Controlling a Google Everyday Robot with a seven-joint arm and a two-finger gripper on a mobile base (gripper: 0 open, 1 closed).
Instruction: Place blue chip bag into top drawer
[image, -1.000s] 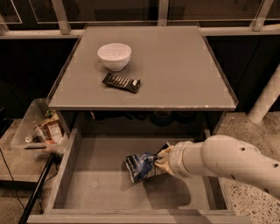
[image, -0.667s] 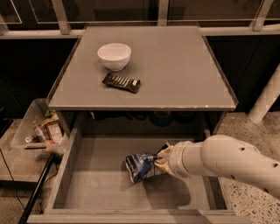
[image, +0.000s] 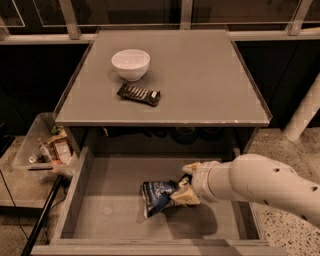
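Note:
The blue chip bag (image: 157, 196) is a crumpled dark blue foil bag with white lettering. It is inside the open top drawer (image: 110, 210), near the middle of its flat grey bottom. My gripper (image: 184, 186) reaches in from the right on a thick white arm and is opening at the bag's right end. The bag rests on the drawer bottom; its shadow lies right under it.
On the grey tabletop (image: 210, 75) above the drawer stand a white bowl (image: 130, 63) and a flat black-and-white snack bar wrapper (image: 139, 94). A clear plastic bin of clutter (image: 47, 147) sits on the floor to the left. A white post (image: 305, 112) stands at the right.

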